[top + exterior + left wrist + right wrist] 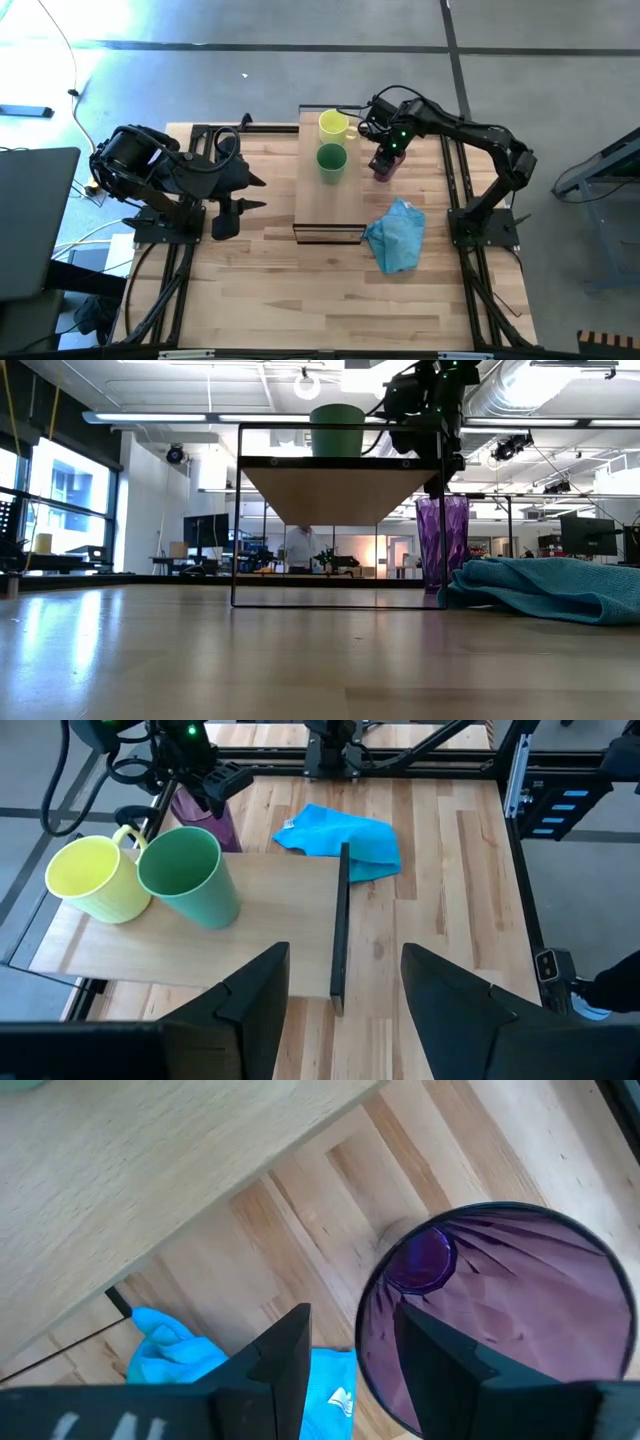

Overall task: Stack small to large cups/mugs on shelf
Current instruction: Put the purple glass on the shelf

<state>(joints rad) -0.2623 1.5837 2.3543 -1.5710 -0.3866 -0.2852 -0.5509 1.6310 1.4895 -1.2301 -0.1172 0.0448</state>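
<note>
Directly above purple tumbler (500, 1320), right gripper (350, 1355), fingers apart.

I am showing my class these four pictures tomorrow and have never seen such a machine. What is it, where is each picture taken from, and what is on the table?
Two dark robot arms stand at a wooden table. One picture looks straight down, one looks level across the tabletop, and one comes from each arm's wrist. On the raised shelf stand a yellow mug and a green cup. Beside the shelf, on the table, are a purple tumbler and a blue cloth. The right gripper has its fingers open astride the tumbler's rim. The left gripper waits open, off to the side.
</note>
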